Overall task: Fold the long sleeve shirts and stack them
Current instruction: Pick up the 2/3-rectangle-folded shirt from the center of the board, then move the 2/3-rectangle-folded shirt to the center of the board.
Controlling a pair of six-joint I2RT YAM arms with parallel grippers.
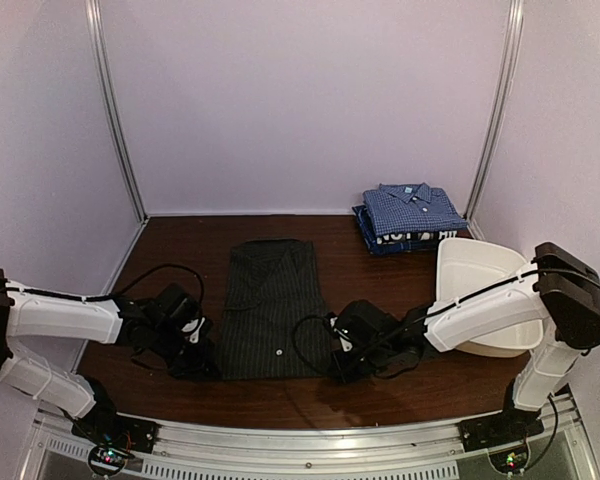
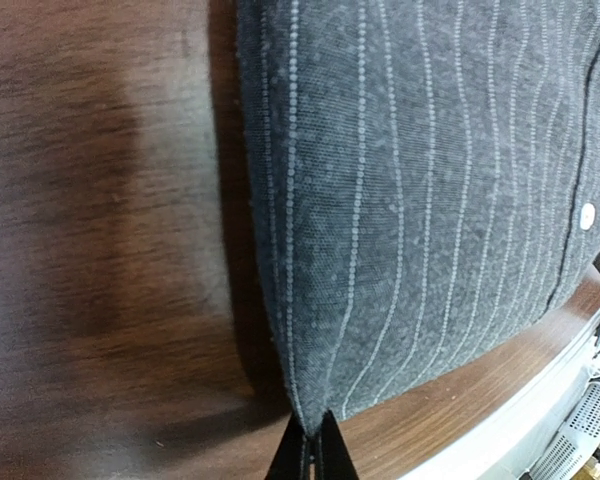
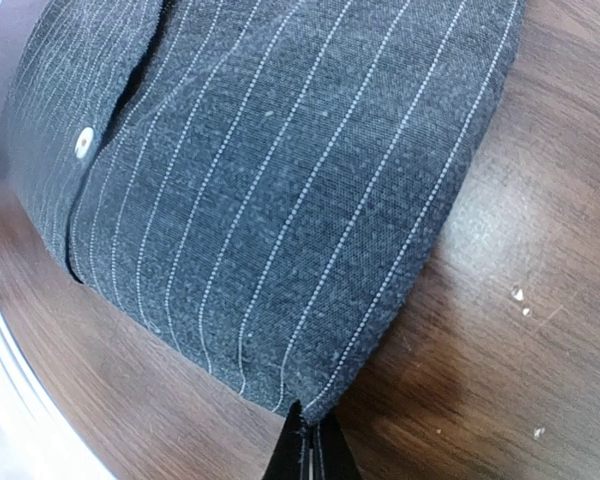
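Note:
The dark charcoal pinstriped shirt (image 1: 272, 310) lies flat in the middle of the table, collar at the far end, sleeves folded in. My left gripper (image 1: 208, 362) is shut on its near left corner (image 2: 310, 415). My right gripper (image 1: 332, 366) is shut on its near right corner (image 3: 305, 408). White buttons show in the left wrist view (image 2: 587, 213) and the right wrist view (image 3: 83, 142). A folded blue checked shirt (image 1: 412, 207) lies on a folded navy shirt with white lettering (image 1: 405, 239) at the back right.
A white oblong tub (image 1: 480, 290) stands on the right of the wooden table (image 1: 180, 250), just behind my right arm. The table's metal front rail (image 1: 310, 440) runs close below the shirt's near hem. Lilac walls enclose the back and sides.

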